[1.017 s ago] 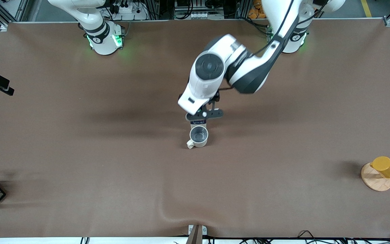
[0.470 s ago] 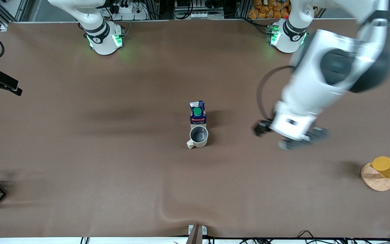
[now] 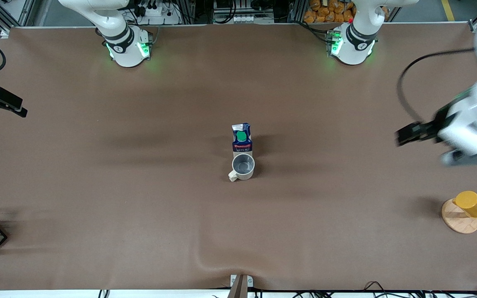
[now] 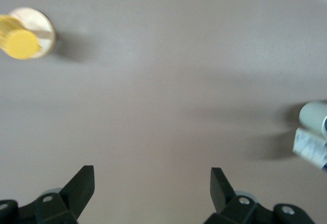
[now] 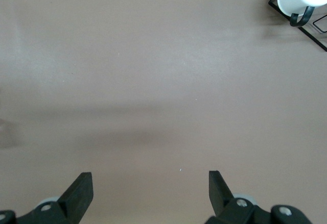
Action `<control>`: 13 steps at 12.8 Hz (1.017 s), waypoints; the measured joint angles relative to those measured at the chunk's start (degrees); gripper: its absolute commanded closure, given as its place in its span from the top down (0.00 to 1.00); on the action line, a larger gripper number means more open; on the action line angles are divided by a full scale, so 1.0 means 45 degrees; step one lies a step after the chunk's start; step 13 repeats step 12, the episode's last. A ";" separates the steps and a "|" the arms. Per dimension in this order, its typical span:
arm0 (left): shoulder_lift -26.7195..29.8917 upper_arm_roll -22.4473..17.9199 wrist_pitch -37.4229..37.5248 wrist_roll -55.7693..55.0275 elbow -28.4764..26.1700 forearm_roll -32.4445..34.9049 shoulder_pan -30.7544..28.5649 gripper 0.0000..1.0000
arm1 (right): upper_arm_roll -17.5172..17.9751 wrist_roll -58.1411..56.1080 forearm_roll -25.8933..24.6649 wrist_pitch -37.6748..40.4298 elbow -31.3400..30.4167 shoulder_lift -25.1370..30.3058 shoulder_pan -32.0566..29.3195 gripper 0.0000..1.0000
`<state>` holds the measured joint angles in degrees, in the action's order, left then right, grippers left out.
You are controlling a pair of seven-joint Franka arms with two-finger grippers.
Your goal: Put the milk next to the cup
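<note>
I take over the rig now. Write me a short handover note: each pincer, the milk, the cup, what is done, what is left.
Left pincer: open, holds nothing, in the air over bare table toward the left arm's end.
Right pincer: open, holds nothing, waiting over bare table at the right arm's end.
Milk: upright mid-table, right beside the cup, which is nearer to the front camera.
Done: milk stands next to cup.
Left: nothing apparent.
</note>
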<state>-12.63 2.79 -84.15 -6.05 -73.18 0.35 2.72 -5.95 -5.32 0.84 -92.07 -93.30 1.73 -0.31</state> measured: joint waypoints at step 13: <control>0.3052 0.0537 0.1294 0.2014 -0.1930 0.0039 -0.0487 1.00 | -0.0027 -0.0001 0.0000 0.0021 -0.0017 0.0012 -0.0001 1.00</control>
